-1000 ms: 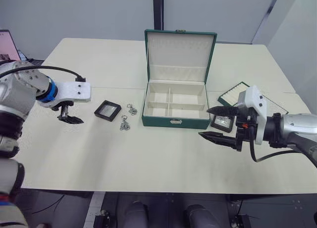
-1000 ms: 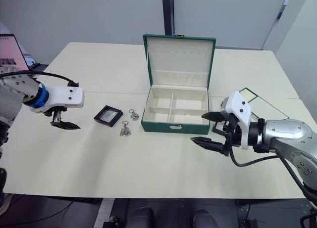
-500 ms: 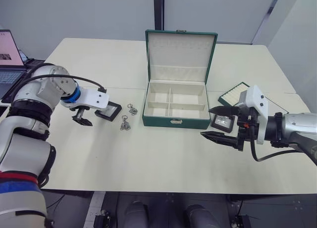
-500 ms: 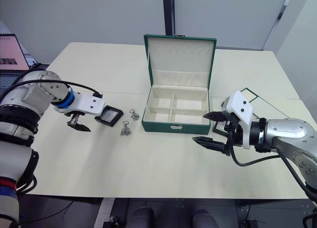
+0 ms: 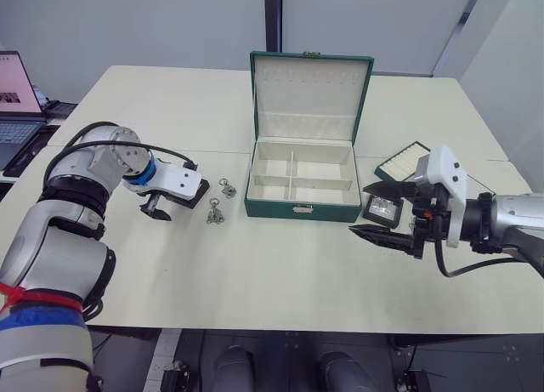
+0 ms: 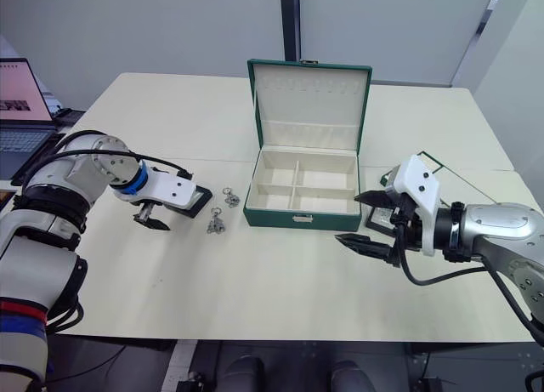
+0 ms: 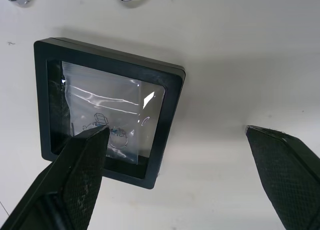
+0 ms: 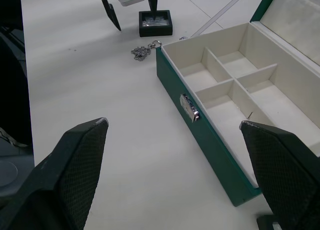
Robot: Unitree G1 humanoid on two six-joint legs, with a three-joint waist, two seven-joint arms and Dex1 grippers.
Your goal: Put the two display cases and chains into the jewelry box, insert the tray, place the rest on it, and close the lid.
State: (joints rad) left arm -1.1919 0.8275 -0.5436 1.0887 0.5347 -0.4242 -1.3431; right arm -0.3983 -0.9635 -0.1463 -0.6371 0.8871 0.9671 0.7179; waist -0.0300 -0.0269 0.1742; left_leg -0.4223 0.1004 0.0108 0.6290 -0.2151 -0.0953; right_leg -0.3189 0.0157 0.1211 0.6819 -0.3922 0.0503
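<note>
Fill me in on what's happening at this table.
A two-armed robot is packing jewelry into the open green jewelry box, whose compartments hold nothing yet. Its left claw is open and poised over one black display case, with one finger above the window and the other off to the side. The right claw is open near the second display case beside the box. Two chains lie on the table, and the tray waits on the right.

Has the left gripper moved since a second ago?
Yes. The left gripper has swung toward the jewelry box, now over the display case.
</note>
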